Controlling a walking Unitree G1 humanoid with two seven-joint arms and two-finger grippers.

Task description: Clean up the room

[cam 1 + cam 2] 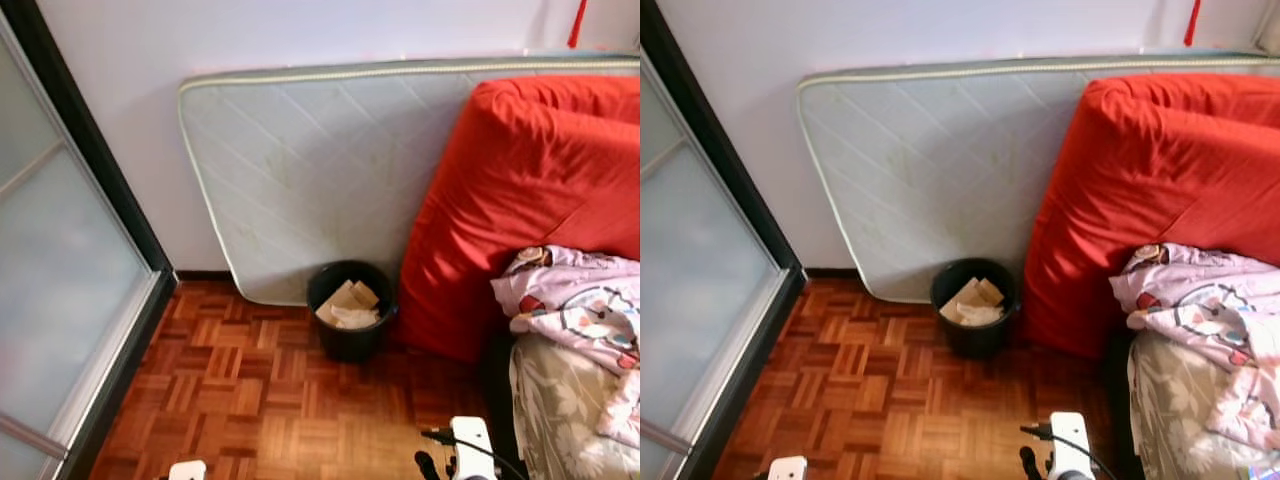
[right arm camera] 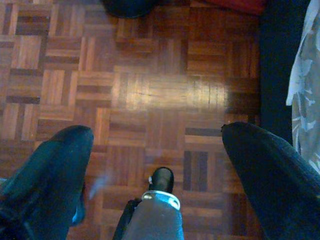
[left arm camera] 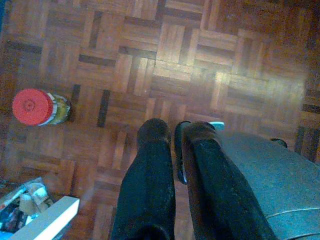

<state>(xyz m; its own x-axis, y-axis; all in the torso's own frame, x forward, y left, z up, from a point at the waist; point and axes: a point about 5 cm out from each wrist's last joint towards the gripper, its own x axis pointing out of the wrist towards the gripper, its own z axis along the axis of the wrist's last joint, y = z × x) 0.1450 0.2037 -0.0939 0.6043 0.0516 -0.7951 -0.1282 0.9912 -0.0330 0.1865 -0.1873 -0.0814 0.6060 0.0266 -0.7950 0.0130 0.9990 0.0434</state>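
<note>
A black bin (image 1: 350, 310) holding paper scraps stands on the parquet floor (image 1: 250, 400) against a leaning pale mattress (image 1: 310, 170), while the left claw (image 3: 170, 131), fingers clenched together, hangs above the floor beside a red-lidded jar (image 3: 37, 106), and the right claw (image 2: 157, 132) hangs released.

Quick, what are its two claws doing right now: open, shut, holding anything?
Left gripper: shut, nothing held, pointing down at the wooden floor.
Right gripper: open wide, empty, also above the floor.
</note>
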